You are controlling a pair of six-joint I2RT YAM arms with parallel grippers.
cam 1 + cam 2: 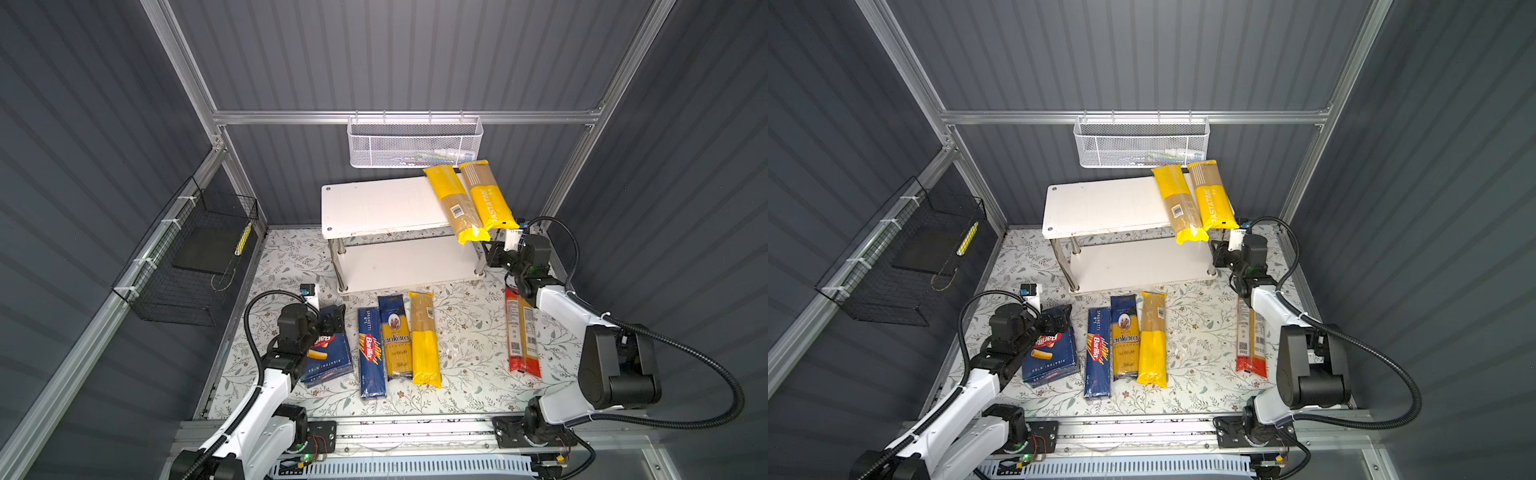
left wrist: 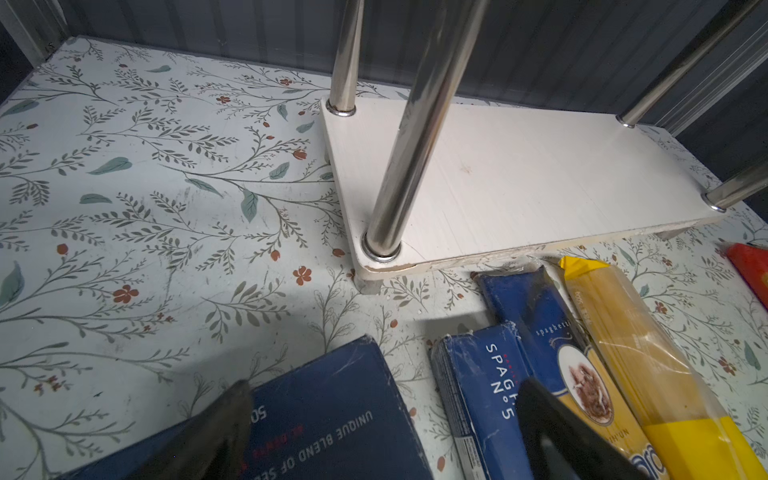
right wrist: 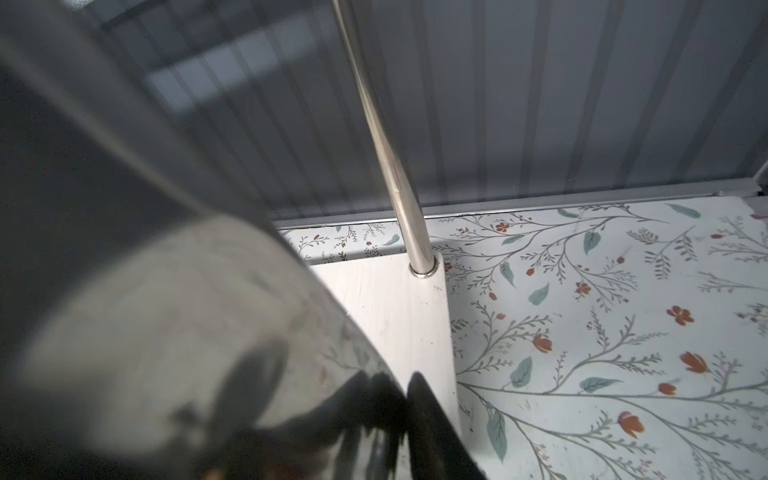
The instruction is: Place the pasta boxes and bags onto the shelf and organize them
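Chrome leg [image 3: 174, 316] looms blurred; right gripper [image 1: 493, 252] closure unclear.

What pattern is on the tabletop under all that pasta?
The tabletop is white with grey-green leafy sprigs and small red flowers, clearest in the left wrist view.

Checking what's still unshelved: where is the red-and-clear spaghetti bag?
In both top views the red-and-clear spaghetti bag lies on the floral table at the right, its far end under the right arm.
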